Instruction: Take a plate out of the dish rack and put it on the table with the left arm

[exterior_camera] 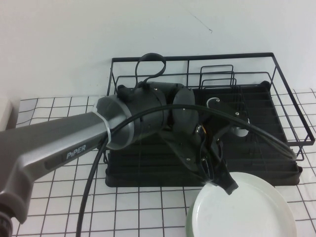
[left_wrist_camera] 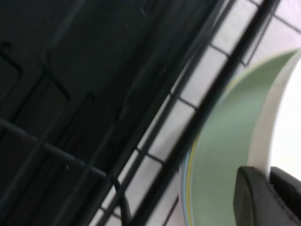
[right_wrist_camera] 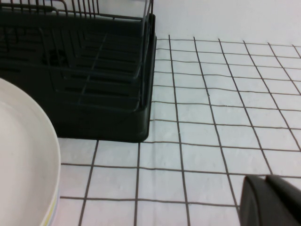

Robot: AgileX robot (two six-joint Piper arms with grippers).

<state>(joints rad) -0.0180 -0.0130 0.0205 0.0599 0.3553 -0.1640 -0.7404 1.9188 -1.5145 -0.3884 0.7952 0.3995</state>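
The off-white plate (exterior_camera: 244, 210) is held tilted over the pale mint-green plate (exterior_camera: 189, 223) on the gridded table (exterior_camera: 143, 207), just in front of the black dish rack's (exterior_camera: 197, 58) front right corner. My left arm reaches across the rack, and my left gripper (exterior_camera: 219, 182) is shut on the off-white plate's far rim. In the left wrist view the left gripper (left_wrist_camera: 269, 172) pinches the white rim (left_wrist_camera: 263, 136) above the green plate (left_wrist_camera: 225, 155). My right gripper (right_wrist_camera: 268, 181) is shut and empty over the cloth (right_wrist_camera: 211, 117), to the right of the plate (right_wrist_camera: 23, 155) and the rack (right_wrist_camera: 94, 70).
Upright wire dividers (exterior_camera: 217, 74) stand at the rack's back right, and a small metal fitting (exterior_camera: 240, 126) is part of my left gripper. A white wall rises behind the rack. Bare cloth lies left of the plates and right of the rack.
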